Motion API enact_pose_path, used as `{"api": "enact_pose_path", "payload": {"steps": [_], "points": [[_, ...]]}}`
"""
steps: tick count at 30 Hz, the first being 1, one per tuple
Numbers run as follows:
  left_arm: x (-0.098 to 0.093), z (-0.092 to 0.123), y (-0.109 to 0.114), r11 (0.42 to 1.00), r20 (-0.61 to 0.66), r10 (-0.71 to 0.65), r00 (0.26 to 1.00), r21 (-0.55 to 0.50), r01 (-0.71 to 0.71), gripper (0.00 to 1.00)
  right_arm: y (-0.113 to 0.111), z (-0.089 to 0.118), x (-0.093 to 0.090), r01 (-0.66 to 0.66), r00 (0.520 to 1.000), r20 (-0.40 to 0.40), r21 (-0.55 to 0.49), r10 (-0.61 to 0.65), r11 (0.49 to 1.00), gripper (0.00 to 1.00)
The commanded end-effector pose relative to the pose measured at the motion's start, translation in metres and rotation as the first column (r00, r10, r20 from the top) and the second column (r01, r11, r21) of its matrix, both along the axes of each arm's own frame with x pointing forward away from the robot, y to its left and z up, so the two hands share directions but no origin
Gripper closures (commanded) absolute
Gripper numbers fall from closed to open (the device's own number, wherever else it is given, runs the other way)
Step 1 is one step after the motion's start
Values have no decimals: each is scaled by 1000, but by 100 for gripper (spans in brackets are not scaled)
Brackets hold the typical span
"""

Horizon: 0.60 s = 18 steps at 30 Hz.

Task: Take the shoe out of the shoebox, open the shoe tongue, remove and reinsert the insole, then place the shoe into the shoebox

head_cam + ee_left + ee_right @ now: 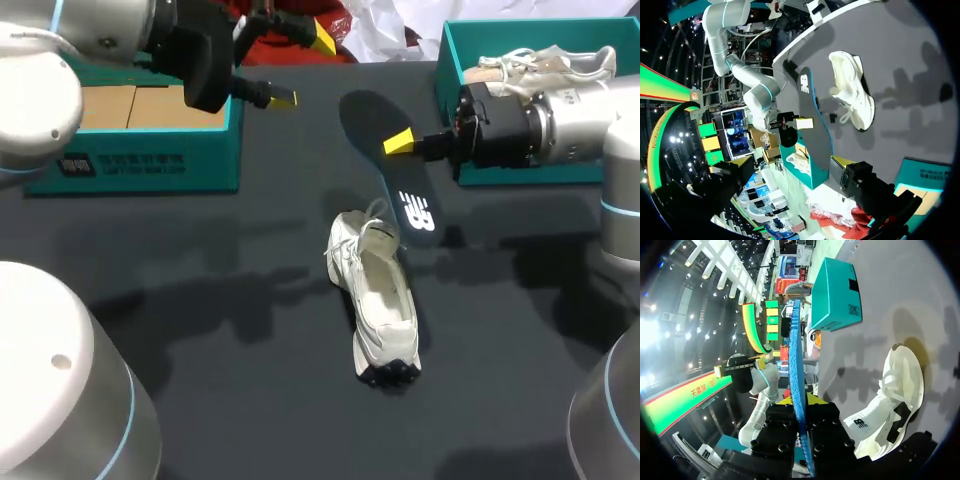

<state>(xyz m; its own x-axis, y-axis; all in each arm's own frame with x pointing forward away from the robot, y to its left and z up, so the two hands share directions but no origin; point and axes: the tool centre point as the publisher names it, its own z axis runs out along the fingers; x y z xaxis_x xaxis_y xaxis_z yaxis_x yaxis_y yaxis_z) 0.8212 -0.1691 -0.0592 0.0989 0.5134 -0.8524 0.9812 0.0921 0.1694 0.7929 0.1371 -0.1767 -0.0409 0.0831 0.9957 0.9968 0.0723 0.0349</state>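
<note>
Right hand [396,143] pinches the insole [388,178]; left hand [302,68] hangs open.

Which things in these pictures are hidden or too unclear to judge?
Head view: the right gripper has its second finger hidden behind the insole.
Head view: the left arm covers part of the left shoebox.
Right wrist view: the insole shows edge-on only.

An exhibition hall: ceiling lights [677,300], bright display stands [771,320].

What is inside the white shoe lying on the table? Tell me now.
The white shoe shows only its pale, bare lining; the insole is out, pinched in the right claw. The toe end under the tongue and laces is hidden.
</note>
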Motion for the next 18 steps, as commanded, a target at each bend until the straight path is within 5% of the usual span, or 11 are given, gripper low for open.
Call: {"api": "enact_pose_path", "payload": {"steps": [1,4,6,18], "points": [[25,27,-12,967,-138,-64,988,235,95,0,0,0,0,0,1000,0,-1,0,1000,100],[30,33,-22,906,-249,-79,965,385,174,0,0,0,0,0,1000,0,-1,0,1000,100],[32,36,-24,856,-189,-32,981,501,124,0,0,0,0,0,1000,0,-1,0,1000,100],[32,36,-24,856,-189,-32,981,501,124,0,0,0,0,0,1000,0,-1,0,1000,100]]}}
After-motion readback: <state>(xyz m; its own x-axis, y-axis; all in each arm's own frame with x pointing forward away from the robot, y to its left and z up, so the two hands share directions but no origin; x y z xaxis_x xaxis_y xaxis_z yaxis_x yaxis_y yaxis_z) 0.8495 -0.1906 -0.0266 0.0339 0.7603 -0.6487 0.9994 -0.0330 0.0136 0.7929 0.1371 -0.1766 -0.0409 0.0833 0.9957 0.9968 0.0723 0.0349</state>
